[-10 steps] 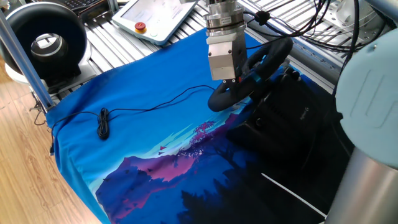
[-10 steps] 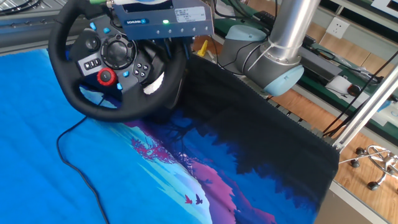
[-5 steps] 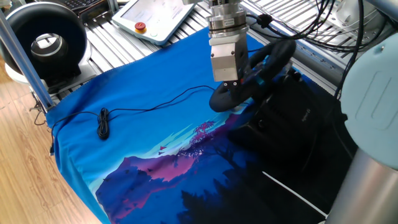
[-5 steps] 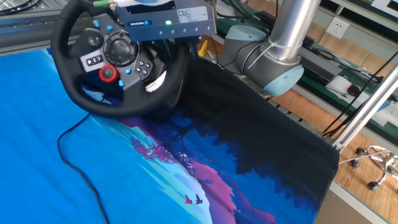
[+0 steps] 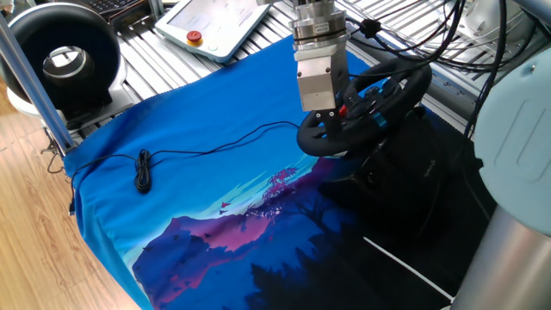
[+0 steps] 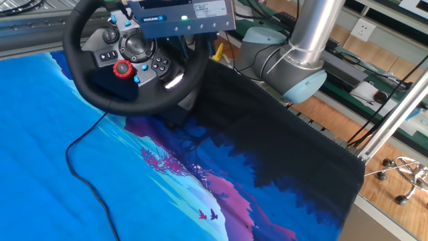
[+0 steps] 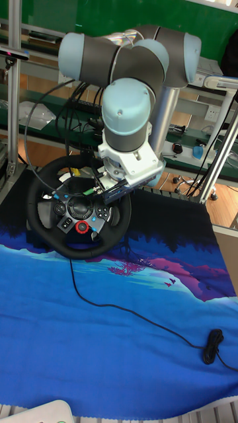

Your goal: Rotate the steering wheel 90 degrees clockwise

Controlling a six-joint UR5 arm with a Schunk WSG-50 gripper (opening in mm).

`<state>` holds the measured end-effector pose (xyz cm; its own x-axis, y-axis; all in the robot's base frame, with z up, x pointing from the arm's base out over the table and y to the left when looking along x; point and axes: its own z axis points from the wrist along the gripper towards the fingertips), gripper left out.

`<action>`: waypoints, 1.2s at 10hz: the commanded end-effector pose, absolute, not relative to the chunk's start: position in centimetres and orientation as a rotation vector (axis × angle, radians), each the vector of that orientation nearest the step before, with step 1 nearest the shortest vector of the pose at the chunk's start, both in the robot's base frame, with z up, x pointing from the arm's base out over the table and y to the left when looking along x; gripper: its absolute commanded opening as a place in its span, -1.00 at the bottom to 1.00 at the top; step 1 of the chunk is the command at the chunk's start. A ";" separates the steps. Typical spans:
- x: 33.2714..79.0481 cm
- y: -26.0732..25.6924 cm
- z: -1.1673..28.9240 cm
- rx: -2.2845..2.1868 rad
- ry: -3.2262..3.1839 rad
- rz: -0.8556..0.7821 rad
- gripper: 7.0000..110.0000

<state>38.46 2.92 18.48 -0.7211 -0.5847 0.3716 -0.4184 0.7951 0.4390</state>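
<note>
The tool [image 5: 328,110] sits at the rim of the steering wheel [image 6: 134,63], fingers hidden behind its body, so whether it is clamped on the rim or apart cannot be told. The wheel stands tilted on its black base at the far edge of the worktop's blue printed cloth [image 5: 198,198], its thin cable [image 7: 132,310] trailing across the cloth. Beyond lies a white pendant [image 5: 215,26]

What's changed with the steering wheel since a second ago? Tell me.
Yes. The steering wheel has tipped: its red button shifted up and right, away from the blue cloth.
</note>
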 end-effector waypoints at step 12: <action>34.1 -5.4 23.9 0.979 -2.333 -0.522 -0.28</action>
